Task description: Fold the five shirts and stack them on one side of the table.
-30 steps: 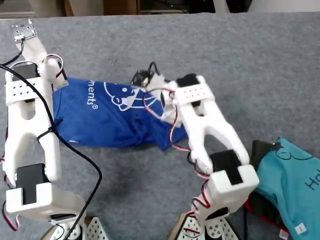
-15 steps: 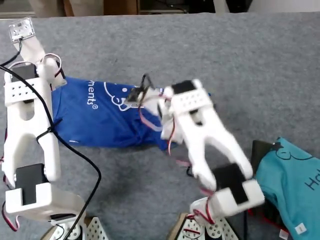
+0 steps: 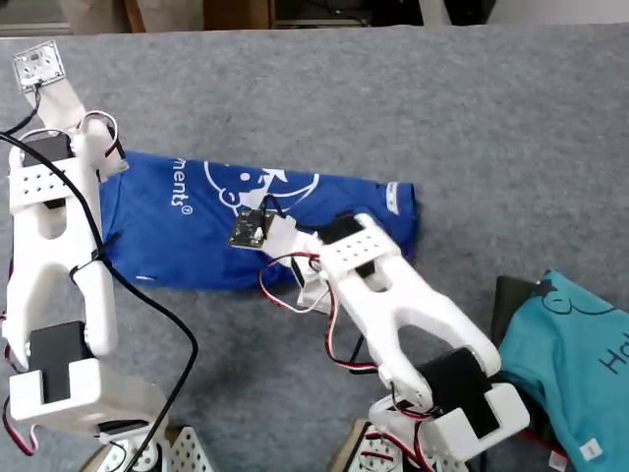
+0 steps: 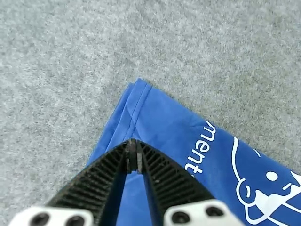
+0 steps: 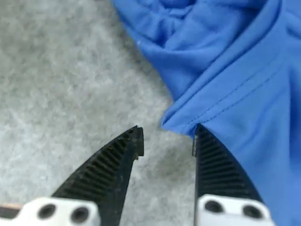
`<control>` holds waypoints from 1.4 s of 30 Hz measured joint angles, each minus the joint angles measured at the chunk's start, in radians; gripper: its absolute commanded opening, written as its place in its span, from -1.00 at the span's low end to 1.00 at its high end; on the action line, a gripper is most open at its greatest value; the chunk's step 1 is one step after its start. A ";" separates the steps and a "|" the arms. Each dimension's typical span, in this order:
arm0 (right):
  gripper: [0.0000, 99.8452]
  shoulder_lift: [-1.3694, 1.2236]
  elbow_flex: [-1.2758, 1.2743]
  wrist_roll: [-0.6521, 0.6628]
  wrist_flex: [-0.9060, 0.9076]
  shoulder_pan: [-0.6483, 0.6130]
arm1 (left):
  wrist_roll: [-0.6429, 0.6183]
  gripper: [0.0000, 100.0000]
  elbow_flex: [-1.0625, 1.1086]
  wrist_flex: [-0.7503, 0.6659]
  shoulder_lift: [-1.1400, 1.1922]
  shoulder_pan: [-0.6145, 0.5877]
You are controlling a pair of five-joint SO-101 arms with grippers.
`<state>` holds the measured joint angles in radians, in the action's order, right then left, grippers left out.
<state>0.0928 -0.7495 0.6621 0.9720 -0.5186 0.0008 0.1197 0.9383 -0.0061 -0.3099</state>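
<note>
The right arm has swung back towards the near side of the desk [image 3: 491, 98]. A second ago it lay across the right end of the blue shirt [image 3: 197, 236]; now it sits at the shirt's near edge, and the right end it was covering lies out flat, reaching further right than the arm.

The right pincer [image 5: 164, 139] is spread, with a folded bit of the shirt's hem just between its tips and not clamped. The left pincer [image 4: 131, 157] has not shifted: it is pressed together at the far left corner of the shirt, held well above the cloth. Whether any fabric is caught between the tips cannot be told.

The blue shirt lies left of centre on the desk, partly folded into a long band, with bunched cloth along its near edge. A teal shirt [image 3: 570, 344] waits at the near right on darker garments.

My reading is that the right arm is lining up a fresh grip on the near hem for the next fold, so this shirt is only part done.
</note>
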 measured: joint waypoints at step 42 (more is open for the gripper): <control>-0.53 -0.422 0.842 0.031 0.212 0.193 | 0.000 -0.96 0.000 0.000 0.000 -0.003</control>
<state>-0.3291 0.0928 0.6928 1.1838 -0.3253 0.0008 0.1197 0.9383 -0.0061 -0.3130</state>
